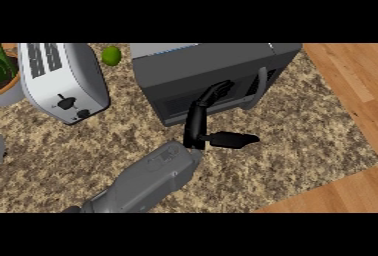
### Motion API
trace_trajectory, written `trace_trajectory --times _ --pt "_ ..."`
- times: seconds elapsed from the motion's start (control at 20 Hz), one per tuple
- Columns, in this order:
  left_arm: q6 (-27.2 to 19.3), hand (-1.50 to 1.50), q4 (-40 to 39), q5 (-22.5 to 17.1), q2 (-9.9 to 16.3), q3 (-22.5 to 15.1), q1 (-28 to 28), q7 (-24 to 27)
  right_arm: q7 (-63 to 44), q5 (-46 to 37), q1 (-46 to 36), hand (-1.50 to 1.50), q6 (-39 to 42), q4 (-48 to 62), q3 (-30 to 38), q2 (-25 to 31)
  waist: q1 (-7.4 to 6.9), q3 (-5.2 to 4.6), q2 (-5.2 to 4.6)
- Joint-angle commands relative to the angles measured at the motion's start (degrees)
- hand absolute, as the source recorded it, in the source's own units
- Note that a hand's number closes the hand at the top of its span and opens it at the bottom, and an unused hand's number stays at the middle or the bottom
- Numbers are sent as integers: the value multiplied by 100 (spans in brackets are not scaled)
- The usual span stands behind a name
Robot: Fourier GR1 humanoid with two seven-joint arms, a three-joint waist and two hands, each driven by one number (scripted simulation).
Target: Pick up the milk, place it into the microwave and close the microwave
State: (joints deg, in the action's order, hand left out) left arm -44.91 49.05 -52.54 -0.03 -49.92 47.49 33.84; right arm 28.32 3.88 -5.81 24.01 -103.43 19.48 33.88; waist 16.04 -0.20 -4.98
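Milk showed nowhere in the view. One microwave (214,75) stood at the tabletop's (295,145) far side, door shut. One robot hand (199,125), which side I could not tell, reached up with straight fingers touching the door, thumb out sideways, holding nothing. One toaster (63,80) stood left, one lime (111,55) to its right. Bare room lay right, up to the edge.

A speckled stone counter (295,135) is carrying a grey microwave (199,65), a toaster (63,80) and a green lime (111,55).
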Motion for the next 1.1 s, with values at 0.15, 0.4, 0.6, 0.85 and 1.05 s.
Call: trace_trajectory --times 0.15,0.4,0.6,0.85,1.05 --pt "-108 -150 -399 -307 3 315 408 129 -32 -17 -226 150 -17 143 -39 36 48 1 -68" --pt "-38 -150 -347 -416 3 221 414 243 -287 1302 -191 -150 481 765 -395 -718 -43 23 -98" --pt "-44 -150 -476 -515 3 239 479 308 -425 1583 -283 -150 622 964 -370 -684 -1 16 -86" --pt "17 -150 -537 -638 3 228 435 473 -522 1870 -418 -150 853 1220 -280 -512 53 12 -105" --pt "53 -150 -620 -683 3 221 495 559 -604 2086 -546 -150 1006 1484 -205 -391 31 22 -128"
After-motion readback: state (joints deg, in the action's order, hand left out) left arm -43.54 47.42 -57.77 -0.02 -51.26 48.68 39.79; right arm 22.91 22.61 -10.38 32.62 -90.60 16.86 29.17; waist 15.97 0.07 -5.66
